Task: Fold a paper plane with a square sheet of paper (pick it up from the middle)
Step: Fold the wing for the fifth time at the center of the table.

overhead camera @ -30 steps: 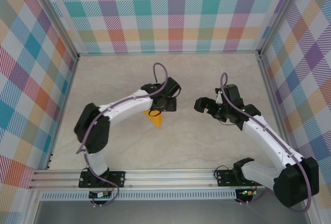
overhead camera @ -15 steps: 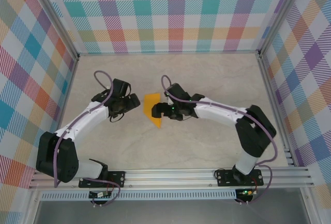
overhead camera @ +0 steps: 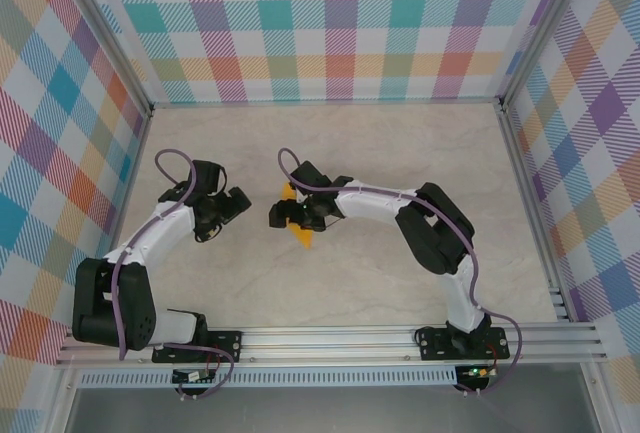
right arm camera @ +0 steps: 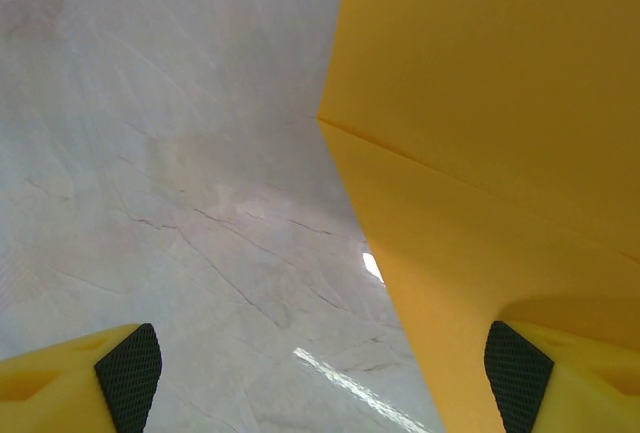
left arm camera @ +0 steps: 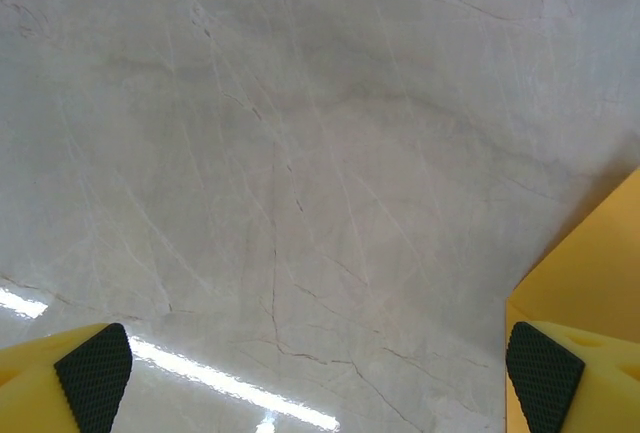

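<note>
Paper (overhead camera: 304, 238) lies flat on the table (overhead camera: 420, 153), a little toward 9 o'clock of centre, partly folded, pointed end toward 6 o'clock. Right gripper (overhead camera: 279, 216) hovers low over its upper part. Right wrist view: jaws stand wide, nothing held between them; one pad (right arm camera: 517, 373) sits over the sheet, the other over bare table at the paper's 9 o'clock side. A straight crease (right arm camera: 450, 178) runs across the sheet there.

Left gripper (overhead camera: 238, 206) is near, at 9 o'clock of the paper, apart from it, jaws spread wide and empty; a corner of the sheet shows at 3 o'clock in its wrist view.

Step in hand, by my reading: pressing or setting the next fold.
- Come down square to the crease, not across it.
- Press flat before sliding; thin paper will skid on this smooth top.
- Left arm likely needed to pin the near edge while the right works.
- Cannot tell whether the pad touches the sheet.
</note>
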Available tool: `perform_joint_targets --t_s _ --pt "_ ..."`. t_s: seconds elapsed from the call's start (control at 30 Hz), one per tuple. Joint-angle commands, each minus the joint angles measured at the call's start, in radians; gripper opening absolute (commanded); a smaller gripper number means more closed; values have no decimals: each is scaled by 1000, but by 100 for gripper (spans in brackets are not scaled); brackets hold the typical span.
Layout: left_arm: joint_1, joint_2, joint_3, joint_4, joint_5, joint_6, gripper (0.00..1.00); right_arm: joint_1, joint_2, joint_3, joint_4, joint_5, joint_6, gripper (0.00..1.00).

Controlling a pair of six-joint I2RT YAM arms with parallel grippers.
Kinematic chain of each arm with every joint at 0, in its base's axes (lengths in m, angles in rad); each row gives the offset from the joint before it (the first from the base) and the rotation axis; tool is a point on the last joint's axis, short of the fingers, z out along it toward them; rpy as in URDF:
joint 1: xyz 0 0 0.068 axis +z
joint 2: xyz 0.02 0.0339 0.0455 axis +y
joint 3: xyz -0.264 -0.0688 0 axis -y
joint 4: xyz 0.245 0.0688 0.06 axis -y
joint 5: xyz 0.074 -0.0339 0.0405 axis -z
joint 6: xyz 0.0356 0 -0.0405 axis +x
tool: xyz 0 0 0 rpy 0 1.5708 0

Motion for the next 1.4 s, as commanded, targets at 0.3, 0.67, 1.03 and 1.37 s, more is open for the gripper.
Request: perform_joint_targets --t_s 0.3,0.67,1.03,1.37 --pt "11 24 19 28 110 78 100 -80 -70 -92 -305 -12 -539 83" --pt "10 -6 -23 104 231 75 100 -85 -324 -272 22 69 -272 83" --pt "-12 -9 -81 234 386 17 98 -102 -208 -277 107 54 -112 81" --pt "-80 65 -83 370 529 -41 88 -168 -154 -376 221 -92 -22 80"
